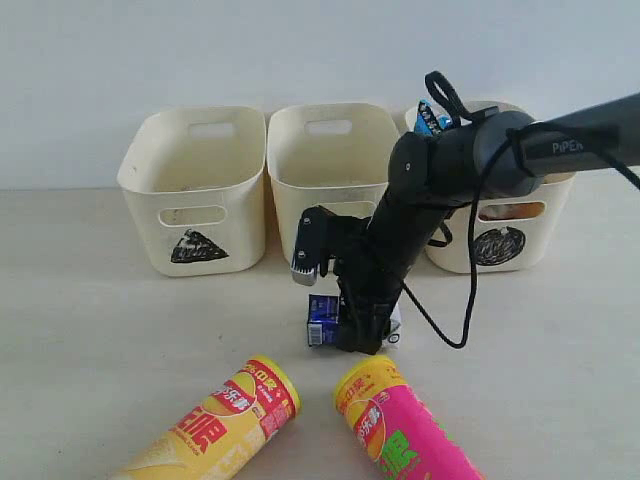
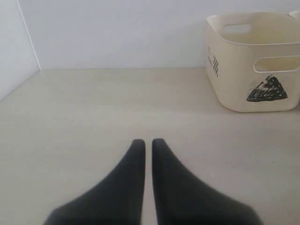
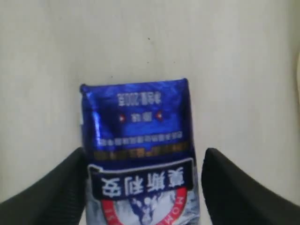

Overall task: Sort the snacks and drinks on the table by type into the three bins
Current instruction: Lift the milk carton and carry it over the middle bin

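Pale beige tabletop (image 1: 90, 330); plain white wall (image 1: 300, 50). Blue-and-white carton (image 3: 138, 122): glossy, Chinese lettering, lying flat just near of the middle bin (image 1: 330, 150). Right gripper (image 3: 143, 157) unclenched, straddling it. Left gripper (image 2: 147, 143) clenched, empty.

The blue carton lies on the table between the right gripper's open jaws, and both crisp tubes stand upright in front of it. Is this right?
Not quite. Both crisp tubes, the yellow-red one and the pink one, lie on their sides, as the exterior view shows. The blue carton does lie on the table between the right gripper's open jaws.
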`<state>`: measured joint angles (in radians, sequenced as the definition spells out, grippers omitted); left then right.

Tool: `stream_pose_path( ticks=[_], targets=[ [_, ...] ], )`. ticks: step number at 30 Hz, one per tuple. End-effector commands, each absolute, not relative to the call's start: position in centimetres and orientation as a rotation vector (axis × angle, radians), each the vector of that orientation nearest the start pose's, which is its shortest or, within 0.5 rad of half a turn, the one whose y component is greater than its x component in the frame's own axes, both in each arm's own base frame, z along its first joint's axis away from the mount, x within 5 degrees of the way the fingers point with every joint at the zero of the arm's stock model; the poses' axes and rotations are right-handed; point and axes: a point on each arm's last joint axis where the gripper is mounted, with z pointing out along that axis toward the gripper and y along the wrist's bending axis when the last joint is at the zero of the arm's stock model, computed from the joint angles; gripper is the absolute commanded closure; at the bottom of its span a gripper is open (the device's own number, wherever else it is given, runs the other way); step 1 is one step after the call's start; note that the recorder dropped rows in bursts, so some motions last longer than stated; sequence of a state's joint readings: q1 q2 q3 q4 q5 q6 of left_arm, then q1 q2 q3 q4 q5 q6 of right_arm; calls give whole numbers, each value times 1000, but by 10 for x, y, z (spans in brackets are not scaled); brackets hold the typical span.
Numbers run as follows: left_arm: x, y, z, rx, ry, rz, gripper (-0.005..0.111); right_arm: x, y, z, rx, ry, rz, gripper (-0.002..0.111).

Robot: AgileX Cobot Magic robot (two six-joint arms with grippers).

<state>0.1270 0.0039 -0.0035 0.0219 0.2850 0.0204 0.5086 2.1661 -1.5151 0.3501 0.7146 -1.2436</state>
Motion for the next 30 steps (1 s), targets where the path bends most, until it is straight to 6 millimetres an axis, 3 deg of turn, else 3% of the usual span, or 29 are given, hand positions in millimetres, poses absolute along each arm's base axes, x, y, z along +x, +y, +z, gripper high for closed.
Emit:
stream_pose_path(
  ticks=[1, 3, 14, 24, 27, 30],
  targets=[
    [54, 7, 187, -88, 1767, 119, 102, 378, 233, 137, -1942, 1952, 165, 79],
    [54, 7, 187, -88, 1767, 119, 102, 378, 233, 138, -1963, 1929, 147, 109],
    [54, 7, 187, -88, 1767, 119, 102, 370, 230, 183, -1991, 1826, 131, 107],
    [54, 7, 187, -88, 1767, 119, 102, 341, 242, 227, -2054, 1741, 148, 107],
    [54, 7, 187, -88, 1767, 119, 102, 336, 240, 248, -1980, 1745, 152, 107],
    [54, 7, 187, -88, 1767, 119, 102, 335, 236, 274, -1796, 1783, 125, 107]
  ],
)
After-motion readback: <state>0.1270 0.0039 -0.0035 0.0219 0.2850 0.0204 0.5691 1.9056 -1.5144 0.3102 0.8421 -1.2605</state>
